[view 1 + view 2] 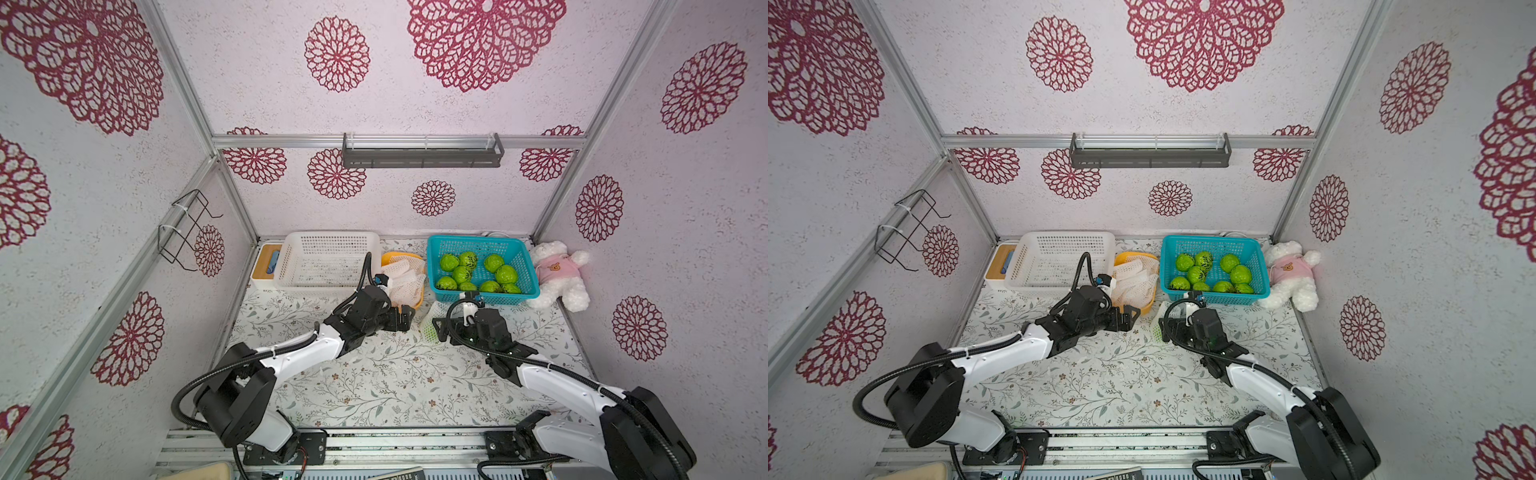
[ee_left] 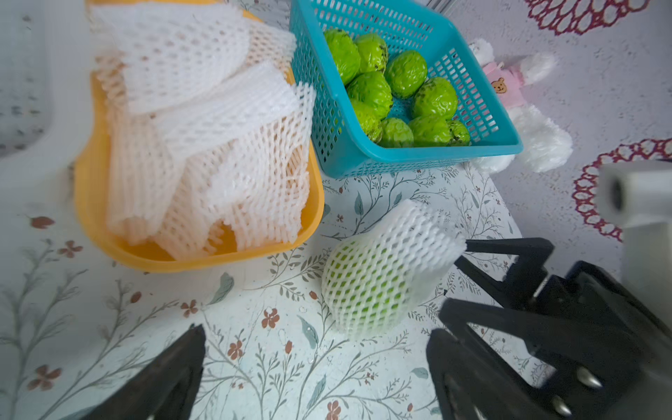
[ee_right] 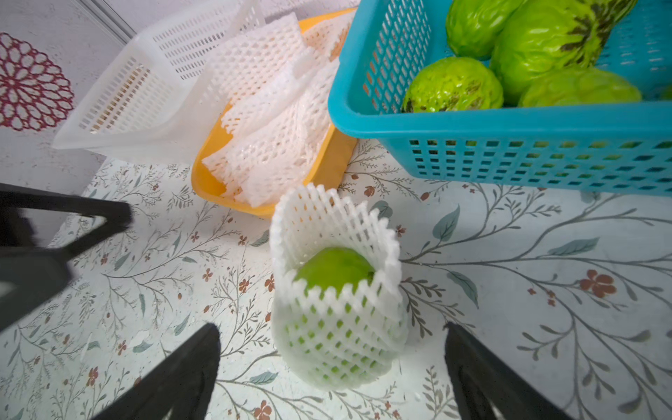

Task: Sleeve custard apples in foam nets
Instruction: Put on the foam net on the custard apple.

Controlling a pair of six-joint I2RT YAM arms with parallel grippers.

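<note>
Sleeved custard apple (image 3: 338, 302) stands free.
I see left gripper (image 2: 316, 345) and right gripper (image 3: 331, 332) both spread wide; apple at blue basket's (image 1: 482, 297) seven o'clock.

Going unseen near the teal basket (image 3: 509, 123)

In both top views the right arm (image 1: 490, 328) is covering most of the netted custard apple (image 1: 429, 322) just in front of the teal basket. The right wrist view's edge is cutting off that basket and some of its custard apples (image 3: 545, 40). The white basket (image 2: 22, 91), beyond the yellow tray (image 2: 91, 203) from it, is blurring in the left wrist view.
</note>
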